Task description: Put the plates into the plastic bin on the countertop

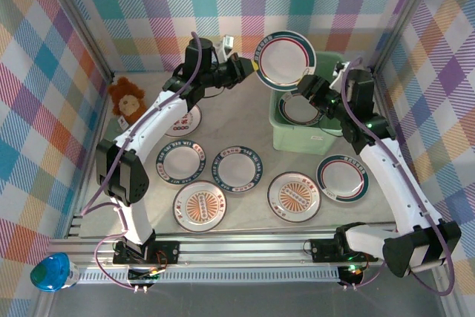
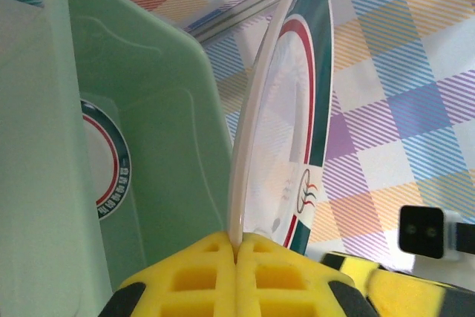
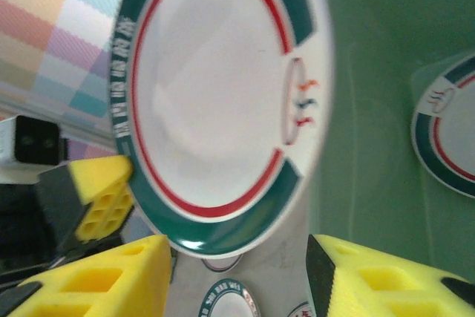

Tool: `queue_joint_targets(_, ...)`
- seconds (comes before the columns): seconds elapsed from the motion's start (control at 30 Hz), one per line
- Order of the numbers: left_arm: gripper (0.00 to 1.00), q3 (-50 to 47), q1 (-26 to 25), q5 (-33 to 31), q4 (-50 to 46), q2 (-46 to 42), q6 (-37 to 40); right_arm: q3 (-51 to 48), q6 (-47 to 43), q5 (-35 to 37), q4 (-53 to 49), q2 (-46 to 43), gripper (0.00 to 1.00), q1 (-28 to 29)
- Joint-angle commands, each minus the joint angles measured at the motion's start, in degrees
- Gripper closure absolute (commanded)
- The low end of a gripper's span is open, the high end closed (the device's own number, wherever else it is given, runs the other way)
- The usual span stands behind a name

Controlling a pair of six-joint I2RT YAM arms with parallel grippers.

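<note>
The left wrist view shows the left pincer [image 2: 239,244] clamping the edge of the raised plate [image 2: 286,131] beside the plastic bin [image 2: 167,131], while the right wrist view shows the right pincer [image 3: 239,269] open near it.

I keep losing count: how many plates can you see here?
8 plates: one held in the left pincer, one in the bin, six on the counter, one of these partly under the left arm. Others may be hidden.
</note>
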Motion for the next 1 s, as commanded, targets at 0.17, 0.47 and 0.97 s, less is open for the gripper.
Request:
queue_joint_targets(0.17, 1.0, -1.1, -1.4, 2.0, 5.5, -3.0, -1.4, -4.3, 4.2, 7.4, 3.4, -2.5, 0.53, 0.0)
queue_joint_targets(0.47, 1.0, -1.6, -2.3, 3.0, 4.2, -3.7, -0.8, -7.5, 7.2, 9.4, 7.4, -3.7, 0.61, 0.0)
queue_joint_targets(0.97, 1.0, -0.9, -3.4, 5.2, 3.3, -3.0, -0.1, -8.8, 11.2, 10.2, 10.0, -3.3, 0.76, 0.0)
